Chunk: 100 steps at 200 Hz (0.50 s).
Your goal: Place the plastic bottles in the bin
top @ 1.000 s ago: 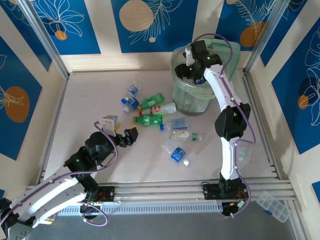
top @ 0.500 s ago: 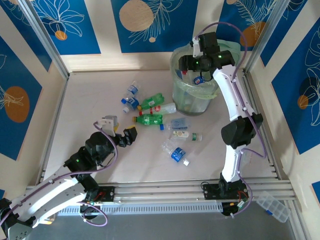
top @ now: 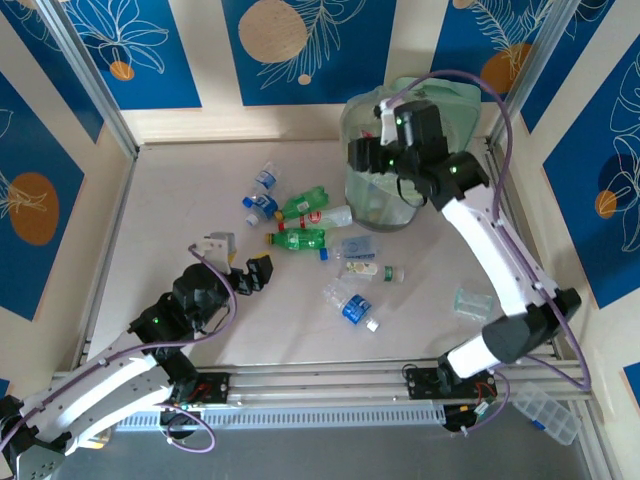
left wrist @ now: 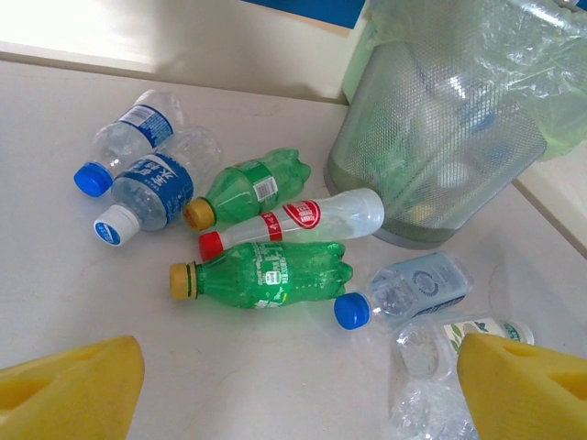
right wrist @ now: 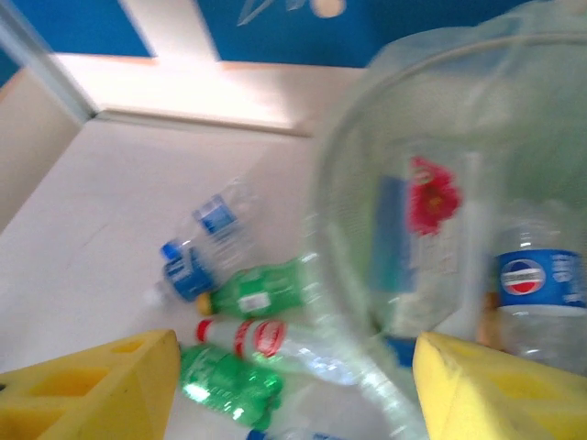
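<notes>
Left gripper (top: 250,272), top view: high over the table (top: 180,210), jaws wide and empty, just left of the plastic bottles (top: 300,238).
Right gripper (top: 365,155), top view: over the left rim of the bin (top: 385,205).
Left wrist view: yellow pads (left wrist: 73,390) far apart, nothing between; a green bottle (left wrist: 266,273) lies ahead, the bin (left wrist: 431,137) upper right.
Right wrist view: blurred; pads (right wrist: 110,385) spread, empty; a blue-labelled bottle (right wrist: 537,284) lies inside the bin (right wrist: 367,229).

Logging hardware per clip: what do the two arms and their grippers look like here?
The left arm and right arm have white links, black joint housings with green lights, and looping purple cables. Their finger pads are yellow blocks.
</notes>
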Each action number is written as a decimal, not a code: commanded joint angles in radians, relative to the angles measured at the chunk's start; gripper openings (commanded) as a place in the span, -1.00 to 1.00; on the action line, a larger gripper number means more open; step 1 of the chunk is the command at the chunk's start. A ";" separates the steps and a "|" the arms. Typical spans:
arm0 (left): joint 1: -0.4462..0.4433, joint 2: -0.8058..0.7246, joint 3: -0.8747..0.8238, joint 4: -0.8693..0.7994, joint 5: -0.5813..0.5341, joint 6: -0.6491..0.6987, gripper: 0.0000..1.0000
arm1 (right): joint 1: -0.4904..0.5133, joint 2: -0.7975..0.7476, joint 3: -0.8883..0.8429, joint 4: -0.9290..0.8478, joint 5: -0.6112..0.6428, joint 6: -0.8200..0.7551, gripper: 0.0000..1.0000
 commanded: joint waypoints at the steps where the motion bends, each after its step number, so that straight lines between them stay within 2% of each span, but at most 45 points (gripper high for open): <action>1: 0.002 0.002 0.023 -0.020 -0.025 -0.011 0.76 | 0.071 -0.078 -0.113 0.108 0.032 -0.009 0.37; 60: 0.000 0.050 0.052 -0.064 -0.078 0.005 0.75 | 0.270 -0.209 -0.435 0.208 0.048 0.036 0.39; 100: 0.000 0.101 0.080 -0.091 -0.090 0.018 0.75 | 0.335 -0.252 -0.662 0.350 -0.039 0.117 0.38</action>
